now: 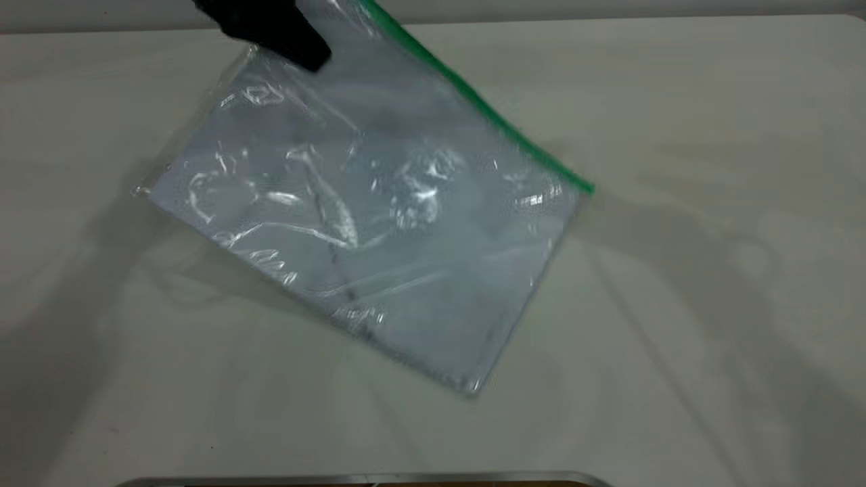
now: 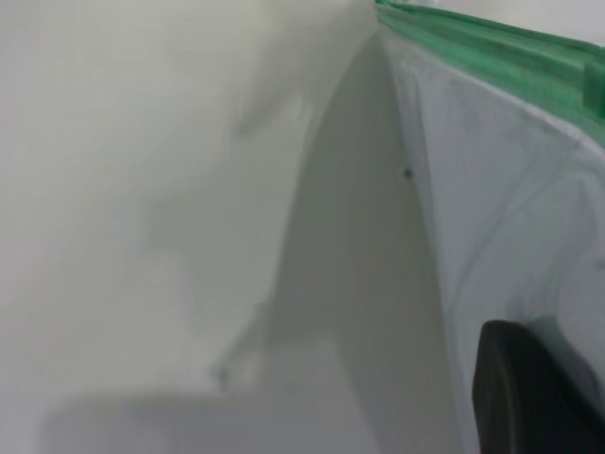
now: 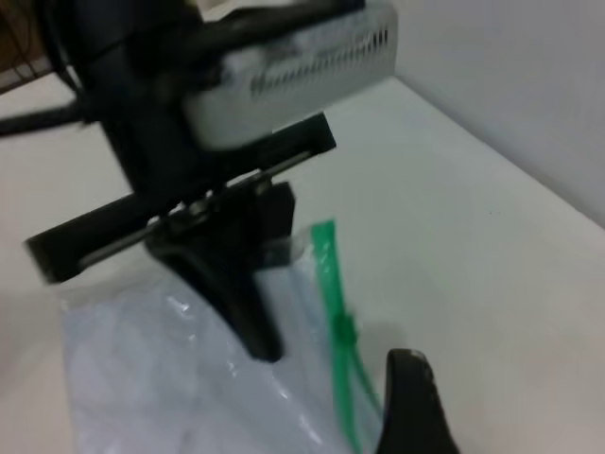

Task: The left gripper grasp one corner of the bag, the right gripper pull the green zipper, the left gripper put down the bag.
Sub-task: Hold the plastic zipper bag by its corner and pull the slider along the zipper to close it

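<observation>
The bag (image 1: 379, 223), a clear pouch with white paper inside, hangs tilted above the table, its lower corner (image 1: 470, 387) nearest the surface. My left gripper (image 1: 298, 47) is shut on the bag's top corner at the back left. In the left wrist view one of its fingers (image 2: 529, 397) presses on the plastic. The green zipper (image 1: 473, 98) runs down the bag's upper right edge. Its strip and small slider tab (image 3: 342, 326) show in the right wrist view beside the left gripper (image 3: 257, 331). One finger (image 3: 412, 402) of my right gripper stands just beside the zipper, apart from it, holding nothing.
The cream table (image 1: 710, 270) lies bare around the bag. A metal edge (image 1: 365, 479) runs along the front. A pale wall (image 3: 529, 85) rises behind the table's far edge.
</observation>
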`<state>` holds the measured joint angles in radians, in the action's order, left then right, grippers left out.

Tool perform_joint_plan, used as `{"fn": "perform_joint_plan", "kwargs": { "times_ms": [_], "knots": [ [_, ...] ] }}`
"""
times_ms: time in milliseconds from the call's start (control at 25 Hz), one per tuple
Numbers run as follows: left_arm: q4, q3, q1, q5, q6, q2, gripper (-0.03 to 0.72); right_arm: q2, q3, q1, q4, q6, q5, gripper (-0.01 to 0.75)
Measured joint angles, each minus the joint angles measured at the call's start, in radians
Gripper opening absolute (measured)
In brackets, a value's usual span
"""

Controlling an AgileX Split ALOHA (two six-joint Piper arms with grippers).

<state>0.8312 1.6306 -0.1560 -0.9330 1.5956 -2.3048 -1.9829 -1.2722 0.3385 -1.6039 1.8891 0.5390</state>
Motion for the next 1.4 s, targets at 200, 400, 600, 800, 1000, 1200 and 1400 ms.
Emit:
{"fn": "perform_joint_plan", "kwargs": {
  "times_ms": [200, 400, 600, 800, 1000, 1200, 1400],
  "knots": [
    [-0.045, 0.0, -0.036, -0.034, 0.016, -0.007, 0.057, -0.091, 0.0, 0.0, -0.005, 0.007, 0.08, 0.537],
    [-0.074, 0.0, -0.091, -0.035, 0.108, 0.009, 0.057, -0.095, 0.0, 0.0, -0.005, 0.057, 0.14, 0.537],
    [-0.082, 0.0, -0.107, -0.019, 0.164, 0.01, 0.057, -0.095, 0.0, 0.0, 0.027, 0.079, 0.105, 0.537],
    [-0.082, 0.0, -0.129, 0.0, 0.22, 0.01, 0.058, -0.095, 0.0, 0.0, 0.071, 0.047, 0.117, 0.537],
    [-0.083, 0.0, -0.131, 0.009, 0.228, 0.01, 0.058, -0.11, 0.0, 0.0, 0.141, -0.012, 0.134, 0.537],
    [-0.083, 0.0, -0.131, 0.022, 0.23, 0.01, 0.058, -0.183, -0.001, 0.0, 0.136, -0.02, 0.191, 0.537],
    [-0.083, 0.0, -0.131, 0.031, 0.23, 0.01, 0.06, -0.202, -0.002, 0.0, 0.077, 0.02, 0.197, 0.537]
  ]
}}
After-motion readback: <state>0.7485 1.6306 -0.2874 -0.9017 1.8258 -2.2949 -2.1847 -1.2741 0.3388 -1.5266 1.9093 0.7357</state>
